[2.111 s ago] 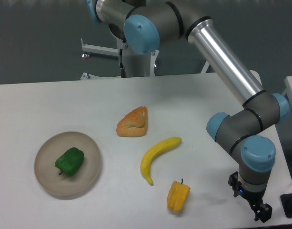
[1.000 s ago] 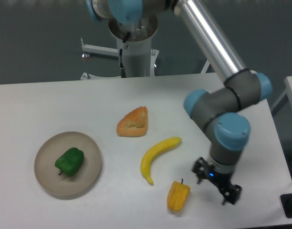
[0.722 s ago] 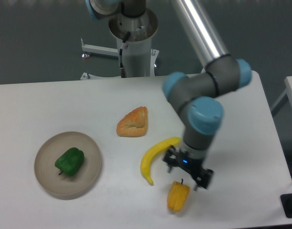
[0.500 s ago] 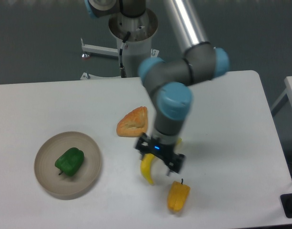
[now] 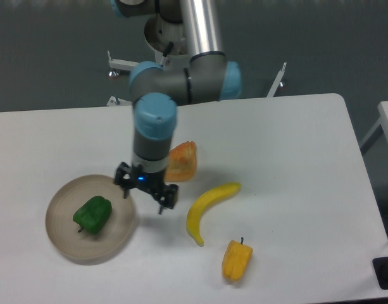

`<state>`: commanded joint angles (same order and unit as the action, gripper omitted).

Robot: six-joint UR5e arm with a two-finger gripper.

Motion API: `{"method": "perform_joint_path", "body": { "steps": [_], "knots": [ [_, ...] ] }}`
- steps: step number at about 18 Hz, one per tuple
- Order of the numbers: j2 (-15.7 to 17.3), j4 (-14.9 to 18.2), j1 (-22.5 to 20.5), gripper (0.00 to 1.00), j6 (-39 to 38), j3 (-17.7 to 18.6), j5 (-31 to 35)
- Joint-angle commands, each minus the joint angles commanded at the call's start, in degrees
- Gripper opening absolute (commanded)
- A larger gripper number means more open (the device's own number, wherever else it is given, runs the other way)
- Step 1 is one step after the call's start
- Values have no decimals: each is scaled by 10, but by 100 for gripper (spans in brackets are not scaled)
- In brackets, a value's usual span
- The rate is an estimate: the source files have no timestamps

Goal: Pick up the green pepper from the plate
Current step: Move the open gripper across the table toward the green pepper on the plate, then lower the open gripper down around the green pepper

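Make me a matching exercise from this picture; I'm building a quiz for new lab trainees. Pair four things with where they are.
Things:
1. green pepper
2. banana
3. yellow pepper
4. tool

Places:
A. nearest the table's front edge
B. above the plate's right rim
C. on the plate
D. between the orange pastry and the yellow pepper

Pairs: 1-C, 2-D, 3-A, 4-B

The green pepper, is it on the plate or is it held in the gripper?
On the plate. The green pepper lies inside the plate, and the open gripper is apart from it, over the plate's right rim.
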<state>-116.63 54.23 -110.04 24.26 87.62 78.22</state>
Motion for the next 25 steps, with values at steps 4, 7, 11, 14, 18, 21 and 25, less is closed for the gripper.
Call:
{"method": "perform_joint_path", "body": {
  "steps": [4,7,11,14,18,21,25],
  "knots": [
    [-5,-1,22,100,-11,3,1],
    [-7,-1,36,100,-11,2,1],
    [-20,-2,43,100,-11,-5,3],
    [-32,-4,47,100,-9,-13,8],
    [-38,-10,52,100,-10,-17,11],
    [-43,-11,54,100,-11,-18,11],
    [-53,-21,61,100,-11,-21,12]
  ]
}}
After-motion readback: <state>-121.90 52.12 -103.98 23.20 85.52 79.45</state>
